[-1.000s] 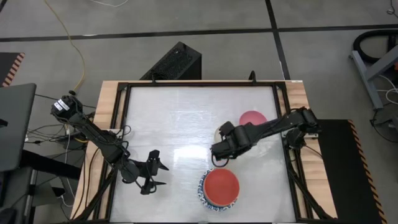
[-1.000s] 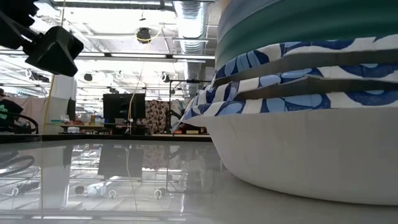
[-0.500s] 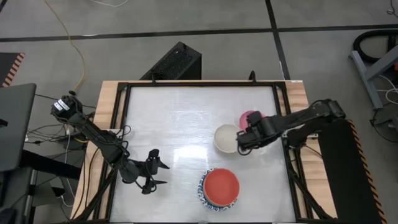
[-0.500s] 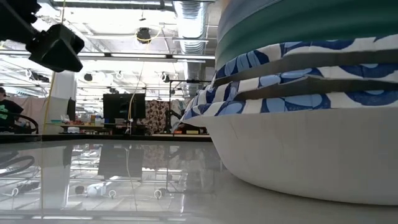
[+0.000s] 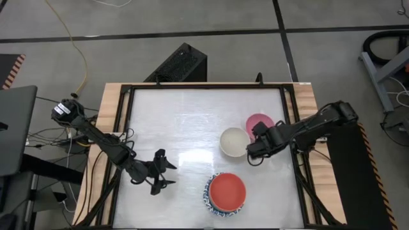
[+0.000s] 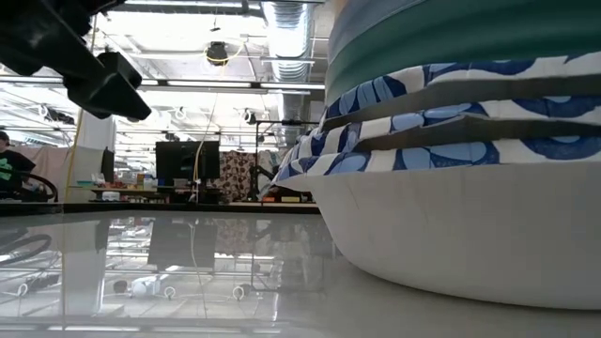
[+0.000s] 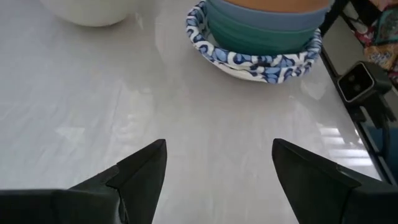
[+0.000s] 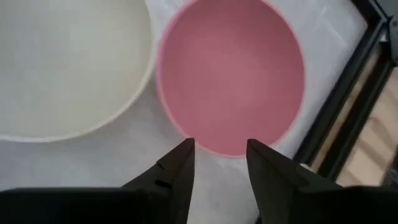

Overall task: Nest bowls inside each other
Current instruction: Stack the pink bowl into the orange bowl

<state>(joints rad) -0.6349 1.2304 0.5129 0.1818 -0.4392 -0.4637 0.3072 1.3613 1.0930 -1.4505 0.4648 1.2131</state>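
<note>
**Right gripper over the pink bowl, stack near the front edge**

The right gripper [image 5: 254, 151] hangs at the right side of the table [image 5: 192, 121], just in front of the pink bowl [image 5: 260, 123] and beside the cream bowl [image 5: 234, 141]. In the right wrist view its two fingers [image 8: 176, 169] stand apart with a moderate gap, and nothing is between them. The near rim of the pink bowl [image 8: 231, 74] lies just ahead of the fingertips, in line with the gap. The cream bowl [image 8: 68, 62] sits next to the pink one, their rims very close; I cannot tell if they touch.

The stack [image 5: 225, 193] of nested bowls stands near the front edge of the table, with the red bowl [image 5: 228, 191] on top. In the left wrist view the stack [image 7: 256, 37] shows a blue-patterned rim outside, then green, then blue inside it. In the low view the stack [image 6: 460, 169] fills the right half.

The left gripper [image 5: 161, 174] waits at the front left of the table, well apart from the stack. Its fingers [image 7: 140, 177] are spread wide and hold nothing.
</note>
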